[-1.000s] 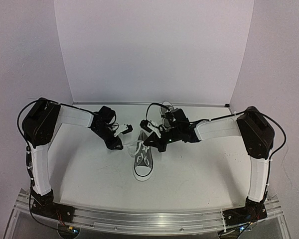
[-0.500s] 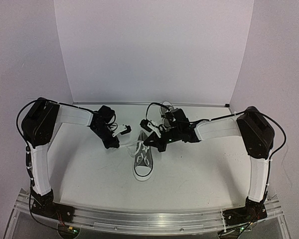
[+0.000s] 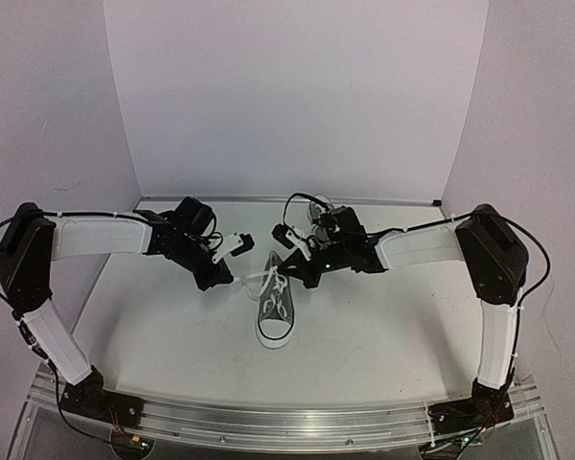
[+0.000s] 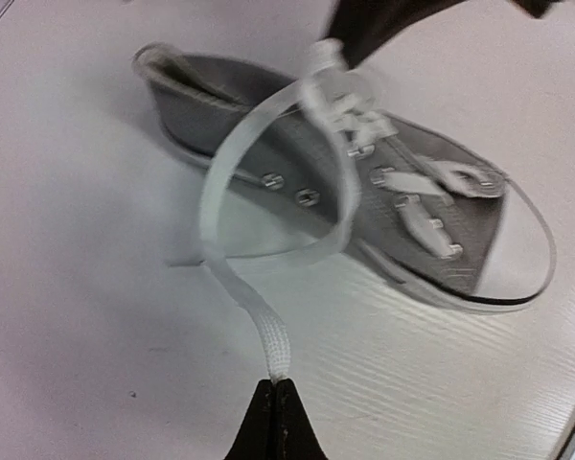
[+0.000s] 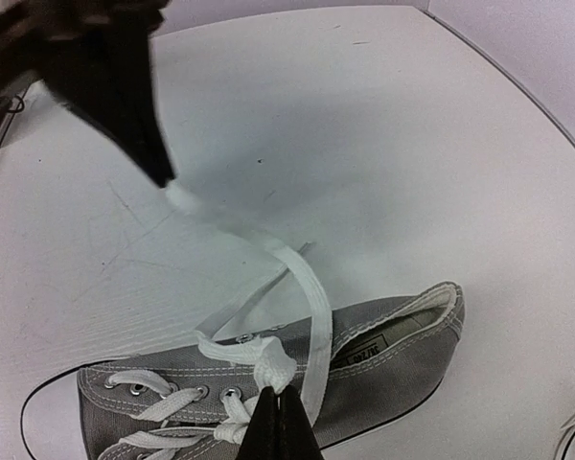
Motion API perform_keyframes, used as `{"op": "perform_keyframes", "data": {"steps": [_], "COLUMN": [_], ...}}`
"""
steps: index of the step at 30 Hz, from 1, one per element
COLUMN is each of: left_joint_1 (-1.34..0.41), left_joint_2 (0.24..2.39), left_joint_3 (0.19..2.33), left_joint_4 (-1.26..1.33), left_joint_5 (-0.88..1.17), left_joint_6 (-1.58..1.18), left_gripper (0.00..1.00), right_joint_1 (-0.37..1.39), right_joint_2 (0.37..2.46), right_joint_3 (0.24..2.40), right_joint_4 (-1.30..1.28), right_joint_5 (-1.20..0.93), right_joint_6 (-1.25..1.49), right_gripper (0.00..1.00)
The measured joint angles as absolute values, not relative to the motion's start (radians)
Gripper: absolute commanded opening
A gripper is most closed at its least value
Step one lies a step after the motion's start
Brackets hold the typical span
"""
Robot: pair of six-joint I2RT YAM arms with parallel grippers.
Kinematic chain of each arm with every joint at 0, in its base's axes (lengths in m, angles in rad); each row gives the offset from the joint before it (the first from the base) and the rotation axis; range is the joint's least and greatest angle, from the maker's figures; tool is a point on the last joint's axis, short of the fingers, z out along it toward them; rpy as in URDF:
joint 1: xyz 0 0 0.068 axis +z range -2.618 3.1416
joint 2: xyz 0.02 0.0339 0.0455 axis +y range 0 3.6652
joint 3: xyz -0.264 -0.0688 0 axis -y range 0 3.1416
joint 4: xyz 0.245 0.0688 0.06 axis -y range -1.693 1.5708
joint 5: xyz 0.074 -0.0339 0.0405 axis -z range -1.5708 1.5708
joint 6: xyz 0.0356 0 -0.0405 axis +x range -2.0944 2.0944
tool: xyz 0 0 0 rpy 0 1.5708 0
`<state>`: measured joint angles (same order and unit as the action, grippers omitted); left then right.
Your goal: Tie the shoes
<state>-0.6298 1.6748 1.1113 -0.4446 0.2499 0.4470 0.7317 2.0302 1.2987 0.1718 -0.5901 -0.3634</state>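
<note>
Right at the shoe's (image 3: 273, 314) top eyelets, the right gripper (image 5: 280, 401) is hovering with its fingers pressed together, pinching a bit of the white lace (image 4: 261, 324). Just off the shoe's left side, the left gripper (image 4: 276, 388) is clamping the lace's loose end, with a loop arcing back to the eyelets. The shoe's sitting on its sole on the table (image 3: 393, 326), toe pointing toward the arm bases.

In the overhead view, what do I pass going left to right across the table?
Left pincer → white shoelace → small grey canvas sneaker with white toe cap → right arm's black elbow.
</note>
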Motion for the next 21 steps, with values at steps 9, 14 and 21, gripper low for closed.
{"op": "perform_keyframes", "data": {"steps": [9,14,21], "left_joint_1": [-0.819,-0.853,-0.906], "left_joint_2": [1.522,1.532,1.707], "left_joint_3": [1.079,1.079,1.162], "left_joint_4": [-0.442,-0.379,-0.281], "left_joint_5": [0.396,0.49,0.563], "left_joint_6": [0.419,0.427,0.47], "left_gripper": [0.0,0.0,0.0], "right_joint_1": [0.729,0.729,0.728], "right_joint_2": [2.03,2.03,2.03], "right_joint_3": [1.299,1.299,1.299], "right_joint_4": [0.181,0.187,0.188], "right_joint_5": [-0.59,-0.59,-0.59], "right_joint_6": [-0.353,-0.349,-0.347], "right_gripper": [0.0,0.0,0.0]}}
